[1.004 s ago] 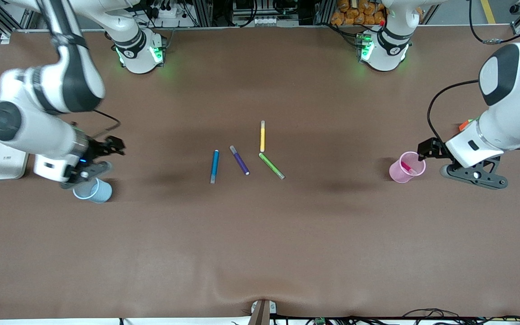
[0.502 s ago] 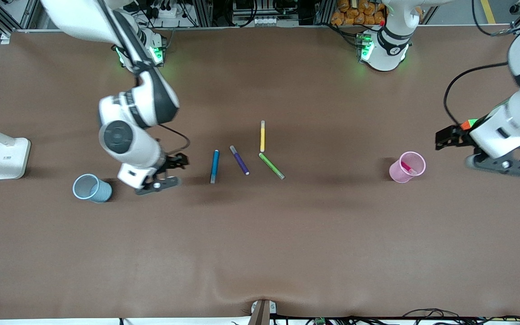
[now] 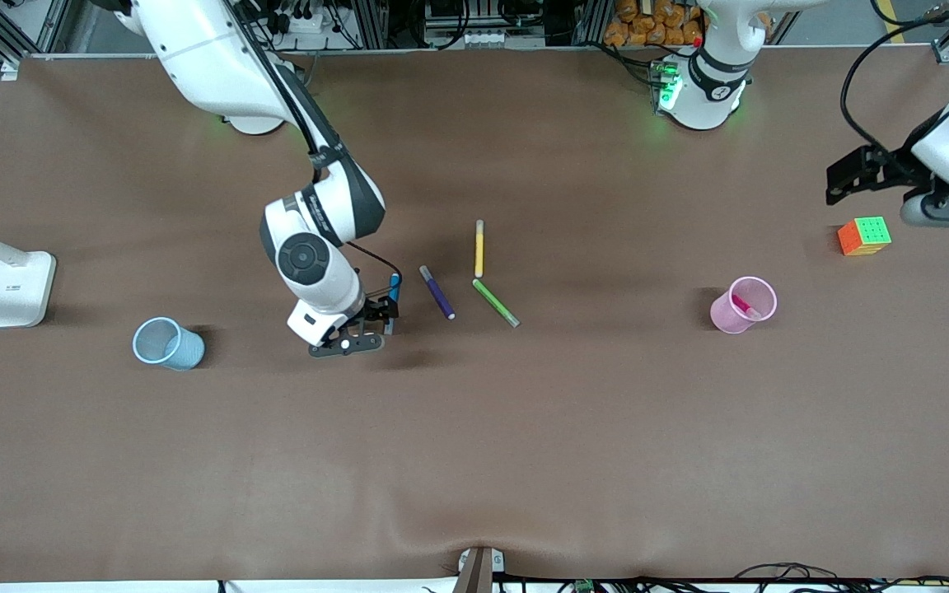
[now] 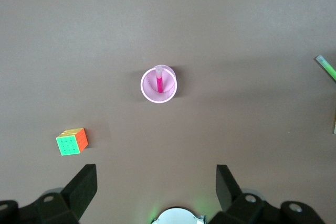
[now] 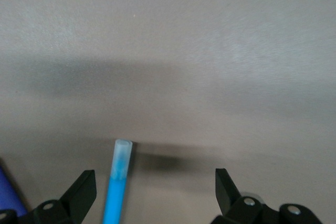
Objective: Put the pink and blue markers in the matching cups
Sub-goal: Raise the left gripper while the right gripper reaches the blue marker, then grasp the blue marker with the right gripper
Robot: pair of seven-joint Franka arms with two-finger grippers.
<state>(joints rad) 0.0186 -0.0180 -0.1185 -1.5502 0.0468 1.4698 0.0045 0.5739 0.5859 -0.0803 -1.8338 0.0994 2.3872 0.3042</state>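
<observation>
The right gripper (image 3: pixel 377 319) sits low over the blue marker (image 3: pixel 393 290), near the table's middle. Its fingers (image 5: pixel 79 191) are spread wide, with the marker's pale tip (image 5: pixel 122 148) lying between them on the brown mat, untouched by either pad. In the front view the marker's upper and lower ends show past the wrist. At about two o'clock from it lie the purple marker (image 3: pixel 437 292), the yellow marker (image 3: pixel 479 248) and the green marker (image 3: pixel 496 303), close together but apart.

The blue cup (image 3: pixel 167 344) stands upright at about eight o'clock from the right gripper, toward the right arm's end of the table, well apart from the blue marker. A white lamp base (image 3: pixel 17 288) sits at the cup's ten o'clock.

The pink cup (image 3: pixel 742 305) stands upright toward the left arm's end, with the pink marker (image 4: pixel 159 81) leaning inside it. A puzzle cube (image 3: pixel 864 235) rests at the cup's two o'clock. The left gripper (image 3: pixel 853 177) hangs above the table at the cube's twelve o'clock, fingers (image 4: pixel 83 186) spread apart and holding nothing.
</observation>
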